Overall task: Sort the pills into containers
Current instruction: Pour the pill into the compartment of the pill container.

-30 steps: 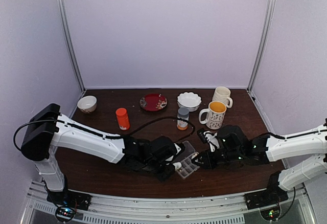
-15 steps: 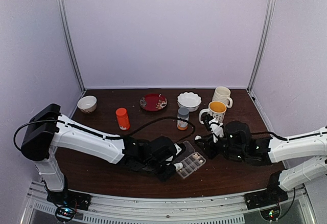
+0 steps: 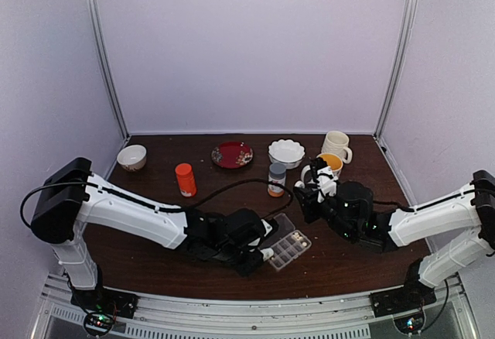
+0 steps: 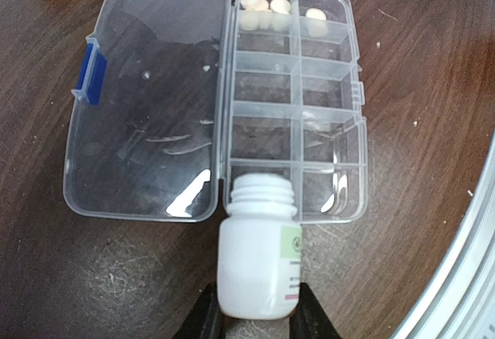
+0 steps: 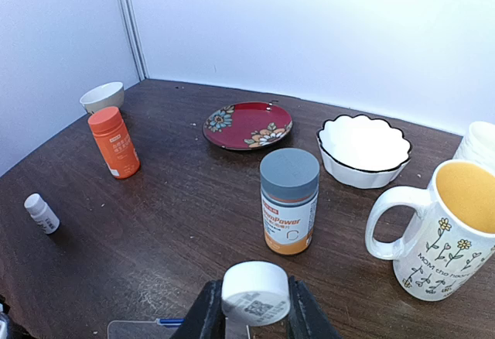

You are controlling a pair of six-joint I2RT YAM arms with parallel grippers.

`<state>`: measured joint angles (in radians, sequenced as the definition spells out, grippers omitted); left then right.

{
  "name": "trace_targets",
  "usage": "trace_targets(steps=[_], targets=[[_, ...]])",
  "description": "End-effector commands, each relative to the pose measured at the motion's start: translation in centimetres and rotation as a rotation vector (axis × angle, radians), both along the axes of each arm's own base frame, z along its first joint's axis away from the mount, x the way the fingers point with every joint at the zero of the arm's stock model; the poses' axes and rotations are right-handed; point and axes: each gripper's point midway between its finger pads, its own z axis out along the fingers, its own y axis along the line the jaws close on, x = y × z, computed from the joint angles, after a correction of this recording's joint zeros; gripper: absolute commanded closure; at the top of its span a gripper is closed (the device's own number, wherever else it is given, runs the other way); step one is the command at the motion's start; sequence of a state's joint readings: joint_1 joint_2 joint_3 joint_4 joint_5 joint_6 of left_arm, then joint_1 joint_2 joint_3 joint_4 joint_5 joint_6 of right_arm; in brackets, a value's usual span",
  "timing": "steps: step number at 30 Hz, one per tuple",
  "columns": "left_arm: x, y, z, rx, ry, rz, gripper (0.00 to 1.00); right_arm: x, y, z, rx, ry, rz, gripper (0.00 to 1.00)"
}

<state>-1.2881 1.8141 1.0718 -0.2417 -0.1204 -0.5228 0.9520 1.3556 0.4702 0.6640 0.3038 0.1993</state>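
Mug (image 5: 445,234), amber bottle (image 5: 288,214) and orange bottle (image 5: 114,144) beyond open organiser (image 4: 147,99)

Clear glossy plastic organiser box (image 4: 296,95) ahead of the left gripper (image 4: 257,317), smooth white plastic bottle (image 4: 255,269) in its jaws, dark wood-grain counter (image 4: 418,122) beneath — scuffed, faintly shiny.

Table (image 5: 170,215) w/ organiser box (image 4: 263,87), red plate (image 5: 247,124), white bowl (image 5: 362,172), orange btl (image 5: 114,144), floral mug (image 5: 445,250)

In my left claw (image 4: 255,313) the small white plastic bottle (image 4: 255,265) bears a green label, the flat clear plastic organiser box (image 4: 147,99) a blue latch, the round red plate (image 5: 247,124) painted flowers, over dark brown worktop (image 4: 433,83).
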Motion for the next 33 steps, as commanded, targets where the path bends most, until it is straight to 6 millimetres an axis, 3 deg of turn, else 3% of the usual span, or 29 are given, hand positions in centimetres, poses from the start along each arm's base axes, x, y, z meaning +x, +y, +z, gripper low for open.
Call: trace_targets(steps=[1,9,18,23,33], targets=[[0.5,-0.3,2.0,-0.021,-0.012,0.015,1.0,0.8,-0.1,2.7,0.042,-0.07,-0.031,1.0],[0.1,-0.2,3.9,-0.05,0.008,0.02,1.0,0.9,0.2,2.6,0.014,-0.069,-0.023,1.0],[-0.2,-0.1,3.8,-0.049,0.023,0.013,1.0,1.0,0.4,2.4,-0.005,-0.062,-0.02,1.0],[-0.5,-0.1,1.7,-0.02,0.057,0.011,1.0,1.1,0.7,2.2,-0.015,-0.053,-0.014,1.0],[-0.5,-0.6,3.0,-0.053,0.052,0.019,1.0,1.2,0.9,1.9,-0.03,-0.042,-0.01,1.0]])
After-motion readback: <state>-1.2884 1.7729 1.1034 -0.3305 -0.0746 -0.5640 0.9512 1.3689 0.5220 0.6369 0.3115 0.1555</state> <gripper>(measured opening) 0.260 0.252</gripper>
